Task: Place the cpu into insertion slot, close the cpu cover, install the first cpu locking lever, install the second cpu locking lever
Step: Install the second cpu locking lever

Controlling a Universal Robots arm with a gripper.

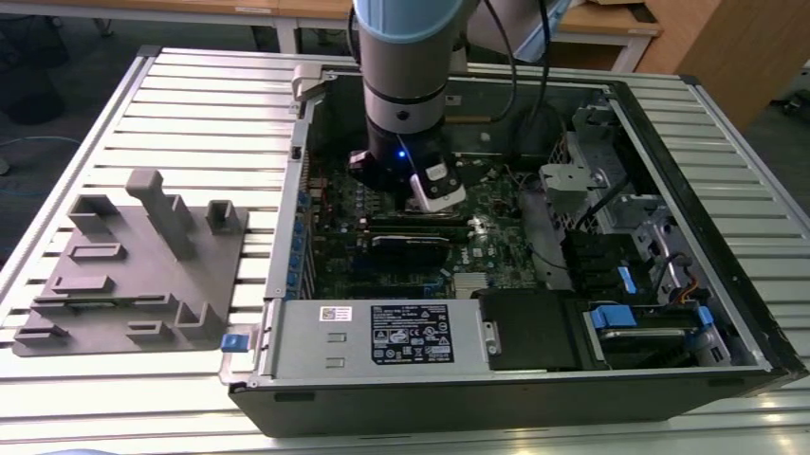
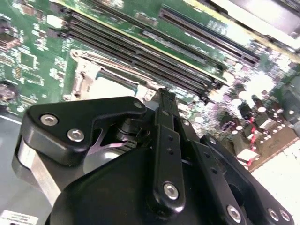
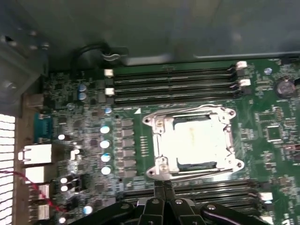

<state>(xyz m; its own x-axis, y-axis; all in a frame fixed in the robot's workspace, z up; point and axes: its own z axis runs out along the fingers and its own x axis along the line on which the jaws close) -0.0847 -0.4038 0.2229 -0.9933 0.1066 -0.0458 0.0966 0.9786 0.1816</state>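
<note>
In the first wrist view the insertion slot sits on the green board. The silvery cpu cover lies flat over it, and the bright white cpu shows through its window. Thin metal locking levers run along two opposite sides of the socket. My gripper is shut, its fingertips pressed together right at the socket's corner by one lever's end; I see nothing held between them. The second wrist view shows the gripper just beside the socket frame. In the exterior view the gripper hangs low inside the open computer case.
Long black memory slots flank the socket on both sides. Capacitors and rear ports stand near it. The case holds a power supply and drive bays. A grey fixture lies at the exterior view's left.
</note>
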